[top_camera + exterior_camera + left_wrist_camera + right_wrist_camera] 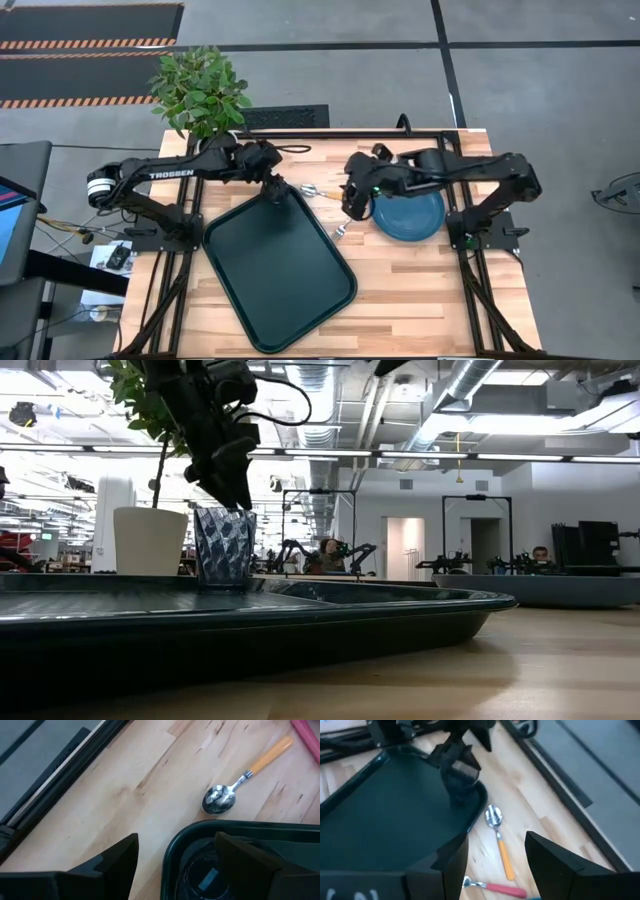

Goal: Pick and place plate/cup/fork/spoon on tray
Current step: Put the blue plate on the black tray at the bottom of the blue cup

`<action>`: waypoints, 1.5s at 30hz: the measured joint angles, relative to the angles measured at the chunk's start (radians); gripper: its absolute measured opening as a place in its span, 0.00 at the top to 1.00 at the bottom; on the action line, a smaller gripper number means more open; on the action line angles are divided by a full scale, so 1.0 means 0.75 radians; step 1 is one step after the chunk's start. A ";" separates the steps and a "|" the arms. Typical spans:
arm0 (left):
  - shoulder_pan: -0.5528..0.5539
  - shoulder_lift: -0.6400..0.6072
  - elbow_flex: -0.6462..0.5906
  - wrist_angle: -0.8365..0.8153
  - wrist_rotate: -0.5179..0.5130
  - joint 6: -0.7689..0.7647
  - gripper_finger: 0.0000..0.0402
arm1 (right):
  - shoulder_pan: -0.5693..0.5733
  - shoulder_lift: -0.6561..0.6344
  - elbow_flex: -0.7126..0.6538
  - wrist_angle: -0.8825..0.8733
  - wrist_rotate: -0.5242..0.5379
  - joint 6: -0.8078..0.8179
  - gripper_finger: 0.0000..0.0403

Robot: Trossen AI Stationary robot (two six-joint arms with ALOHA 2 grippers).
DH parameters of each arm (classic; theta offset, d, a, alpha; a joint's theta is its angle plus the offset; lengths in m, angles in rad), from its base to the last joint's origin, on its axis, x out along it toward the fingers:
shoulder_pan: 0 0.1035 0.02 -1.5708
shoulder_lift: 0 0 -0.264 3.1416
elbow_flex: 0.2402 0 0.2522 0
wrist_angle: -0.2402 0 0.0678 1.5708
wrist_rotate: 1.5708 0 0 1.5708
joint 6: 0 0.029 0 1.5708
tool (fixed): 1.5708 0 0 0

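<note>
cup (202, 879): in the left wrist view cut off by the bottom edge, one side behind a dark finger (250, 857).
fork (309, 734): only a strip of red-pink handle shows at the upper right corner of the left wrist view; tines out of frame.
plate (410, 215): left part hidden under the right arm in the high view.
tray (300, 622): low view cuts it off at the left and bottom edges.

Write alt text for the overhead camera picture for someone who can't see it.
The left claw hangs open over the cup, which stands in the far corner of the green tray on a wooden table. The spoon and fork lie on the table between the tray and the blue plate, where the right claw hovers open.
</note>
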 joint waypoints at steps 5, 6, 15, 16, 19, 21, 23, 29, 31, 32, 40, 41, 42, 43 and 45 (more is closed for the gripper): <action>0.000 0.000 0.046 -0.102 -0.002 -0.004 0.38 | 0.051 -0.016 -0.003 -0.222 0.084 0.143 0.45; 0.000 0.000 0.057 -0.118 -0.003 -0.005 0.38 | 0.062 -0.016 -0.004 -0.279 0.113 0.184 0.45; -0.022 -0.001 0.200 -0.262 -0.006 0.000 0.38 | 0.145 -0.020 -0.269 -0.663 0.187 0.736 0.45; -0.032 -0.001 0.217 -0.270 -0.006 0.001 0.38 | 0.157 -0.019 -0.316 -0.647 0.166 0.759 0.45; -0.064 -0.001 0.264 -0.292 0.000 0.019 0.38 | 0.195 -0.018 -0.451 -0.567 0.053 0.776 0.45; -0.089 -0.001 0.295 -0.300 0.005 0.024 0.38 | 0.215 -0.018 -0.541 -0.472 -0.007 0.781 0.45; -0.116 -0.001 0.330 -0.303 0.026 0.040 0.38 | 0.228 -0.017 -0.620 -0.381 -0.054 0.780 0.45; -0.202 -0.001 0.418 -0.302 0.145 0.081 0.38 | 0.222 -0.017 -0.781 -0.204 -0.163 0.733 0.45; -0.234 -0.009 0.445 -0.300 0.188 0.081 0.38 | 0.208 -0.017 -0.813 -0.195 -0.179 0.729 0.45; -0.251 -0.019 0.456 -0.299 0.205 0.081 0.38 | 0.197 -0.018 -0.828 -0.184 -0.194 0.719 0.45; -0.378 -0.216 0.503 -0.279 0.205 0.052 0.38 | 0.096 -0.059 -0.956 0.081 -0.309 0.532 0.47; -0.389 -0.248 0.503 -0.280 0.187 0.037 0.38 | 0.081 -0.065 -0.971 0.094 -0.319 0.523 0.48; -0.400 -0.277 0.503 -0.281 0.164 0.025 0.38 | 0.065 -0.069 -0.984 0.097 -0.336 0.519 0.49; -0.411 -0.307 0.503 -0.284 0.140 0.016 0.38 | 0.053 -0.078 -1.007 0.098 -0.342 0.517 0.50; -0.436 -0.359 0.503 -0.286 0.082 0.000 0.38 | 0.037 -0.089 -1.043 0.141 -0.354 0.517 0.52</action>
